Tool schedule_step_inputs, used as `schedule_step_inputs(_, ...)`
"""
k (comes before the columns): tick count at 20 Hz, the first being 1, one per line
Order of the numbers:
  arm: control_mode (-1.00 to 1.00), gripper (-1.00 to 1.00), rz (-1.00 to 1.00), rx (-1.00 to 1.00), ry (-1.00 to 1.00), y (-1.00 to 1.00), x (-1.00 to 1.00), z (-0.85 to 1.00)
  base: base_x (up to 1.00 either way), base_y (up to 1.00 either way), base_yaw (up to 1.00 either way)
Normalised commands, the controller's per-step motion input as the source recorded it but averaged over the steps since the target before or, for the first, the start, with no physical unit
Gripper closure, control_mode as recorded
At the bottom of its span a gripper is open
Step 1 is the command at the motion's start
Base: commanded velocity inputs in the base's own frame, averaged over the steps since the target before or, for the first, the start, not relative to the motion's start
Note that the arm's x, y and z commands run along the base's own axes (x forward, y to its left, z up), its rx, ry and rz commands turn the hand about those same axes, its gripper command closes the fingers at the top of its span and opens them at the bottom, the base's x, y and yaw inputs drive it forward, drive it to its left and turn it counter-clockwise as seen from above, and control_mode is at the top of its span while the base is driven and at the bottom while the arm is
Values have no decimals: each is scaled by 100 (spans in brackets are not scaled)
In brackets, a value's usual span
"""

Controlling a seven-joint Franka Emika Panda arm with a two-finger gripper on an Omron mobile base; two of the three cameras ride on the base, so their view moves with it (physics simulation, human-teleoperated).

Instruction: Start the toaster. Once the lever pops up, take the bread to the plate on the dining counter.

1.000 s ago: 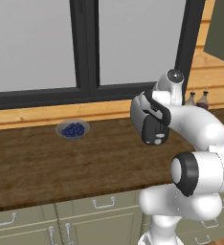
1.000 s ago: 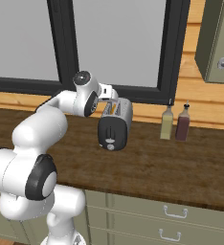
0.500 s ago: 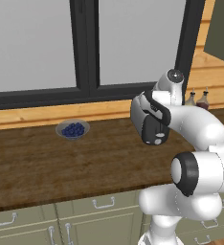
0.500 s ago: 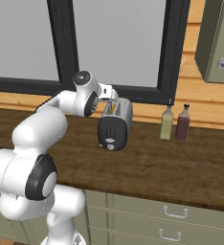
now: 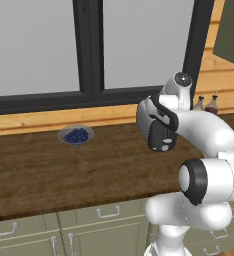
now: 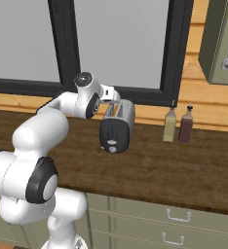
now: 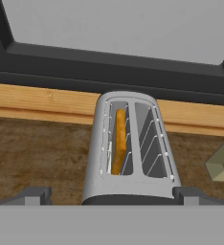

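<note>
A silver toaster (image 6: 118, 124) with a black front stands on the dark wood worktop near the window; it also shows as the toaster (image 5: 157, 131) and the toaster (image 7: 128, 158). The bread (image 7: 118, 141), a tan-yellow slice, stands on edge low in the left slot. My gripper (image 7: 115, 195) hovers just above the toaster's near end, open, with one fingertip on either side of the body and nothing between them. From the right base view my gripper (image 6: 109, 97) sits at the toaster's upper left. The plate and the dining counter are out of view.
A small grey bowl of blueberries (image 5: 76, 135) sits on the worktop to the left. Two bottles (image 6: 178, 125) stand right of the toaster by the wooden sill. Olive-grey drawers (image 6: 164, 221) run below the worktop, and a wall cabinet (image 6: 222, 41) hangs at the upper right.
</note>
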Motion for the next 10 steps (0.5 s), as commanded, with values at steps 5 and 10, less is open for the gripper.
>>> schedule_step_inputs(5,-100,-100,0,0,0,0,0,0,0,0,0)
schedule_step_inputs(10,-100,-100,0,0,0,0,0,0,0,0,0)
